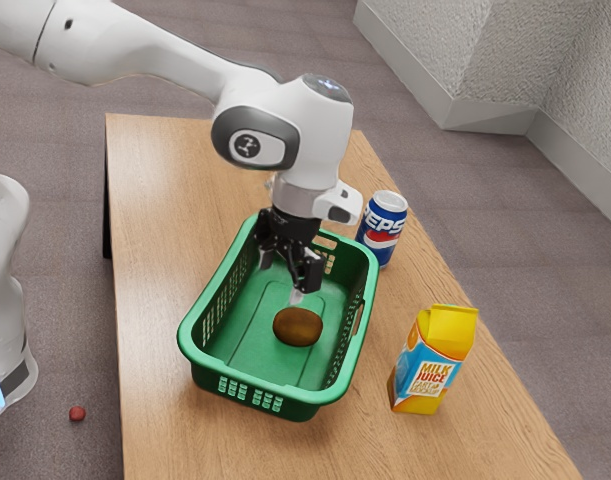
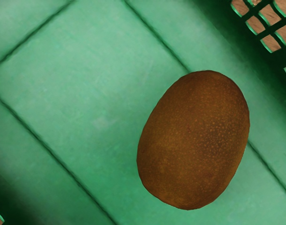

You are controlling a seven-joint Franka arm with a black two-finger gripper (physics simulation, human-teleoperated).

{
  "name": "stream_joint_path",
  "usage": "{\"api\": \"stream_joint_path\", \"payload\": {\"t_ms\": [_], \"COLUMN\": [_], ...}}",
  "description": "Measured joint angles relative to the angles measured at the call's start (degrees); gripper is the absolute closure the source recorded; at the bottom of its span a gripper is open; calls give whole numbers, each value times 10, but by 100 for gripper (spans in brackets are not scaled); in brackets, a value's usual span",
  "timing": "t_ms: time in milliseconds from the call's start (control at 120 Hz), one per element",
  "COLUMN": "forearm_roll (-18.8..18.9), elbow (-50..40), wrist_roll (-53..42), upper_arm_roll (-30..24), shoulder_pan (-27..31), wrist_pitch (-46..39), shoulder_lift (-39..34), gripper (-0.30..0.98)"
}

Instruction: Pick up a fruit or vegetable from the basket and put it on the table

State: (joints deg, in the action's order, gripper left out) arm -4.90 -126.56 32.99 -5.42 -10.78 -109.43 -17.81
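My gripper point(image 1: 281, 280) hangs inside the upper part of the green basket point(image 1: 217, 285), its two fingers apart with nothing between them. A brown, kiwi-like fruit point(image 1: 298, 326) lies on the basket floor, a little below the fingertips and toward the basket end nearer the exterior camera. In the wrist view the oval brown fruit point(image 2: 194, 140) rests on the green basket floor point(image 2: 86, 103), near a slotted side wall. Both of its ends are visible there, and no finger touches it.
On the wooden table point(image 1: 165, 240), a Pepsi can point(image 1: 383, 228) stands close beside the basket, and a yellow and blue juice carton point(image 1: 432, 360) stands toward the exterior view's right. The basket's raised walls surround my fingers. A small red object point(image 1: 77, 413) is on the floor.
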Motion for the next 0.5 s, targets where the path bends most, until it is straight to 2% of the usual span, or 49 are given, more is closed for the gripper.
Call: {"api": "stream_joint_path", "payload": {"t_ms": [500], "forearm_roll": [2], "elbow": [18], "wrist_roll": [-75], "upper_arm_roll": [-17], "shoulder_pan": [16], "wrist_pitch": [-84], "shoulder_lift": [64], "gripper": [2]}}
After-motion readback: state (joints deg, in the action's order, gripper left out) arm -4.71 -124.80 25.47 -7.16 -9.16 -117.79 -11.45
